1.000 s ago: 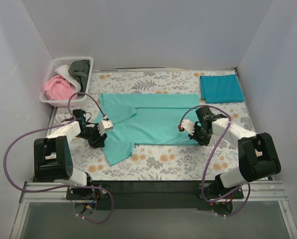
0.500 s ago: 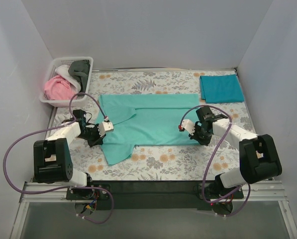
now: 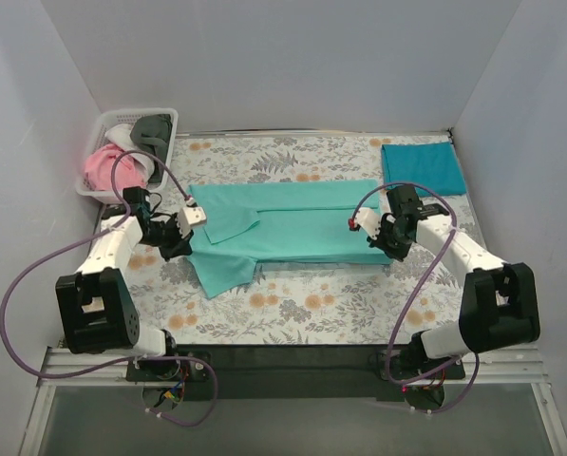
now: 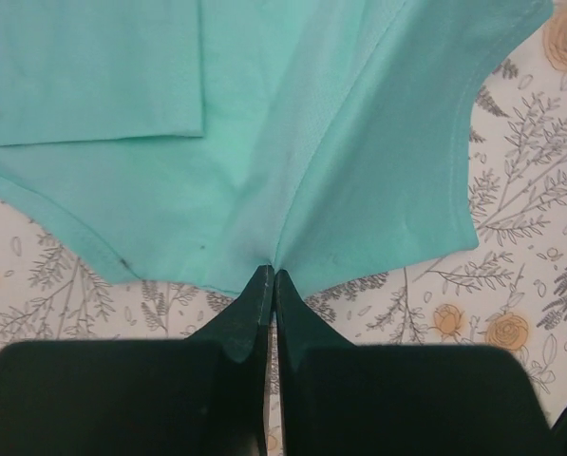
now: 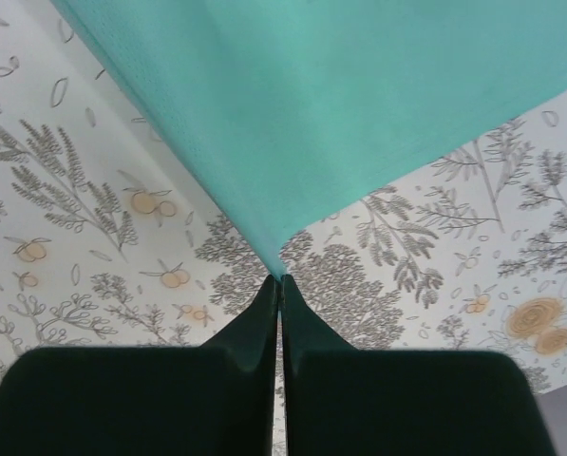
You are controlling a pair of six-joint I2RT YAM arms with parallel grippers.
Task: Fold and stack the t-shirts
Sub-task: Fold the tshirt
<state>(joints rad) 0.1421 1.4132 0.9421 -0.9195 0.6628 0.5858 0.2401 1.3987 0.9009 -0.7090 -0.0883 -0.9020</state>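
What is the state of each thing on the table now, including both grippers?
mint t-shirt: partly folded, pinched at both sides
teal-blue t-shirt: folded, lying flat
basket: holds crumpled tees
left gripper: shut on the mint t-shirt
right gripper: shut on the mint t-shirt

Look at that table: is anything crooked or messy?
Only the mint shirt is untidy: half-folded into a long band, its left end sticks out slanted toward the near edge. The folded teal shirt at the far right lies neat.
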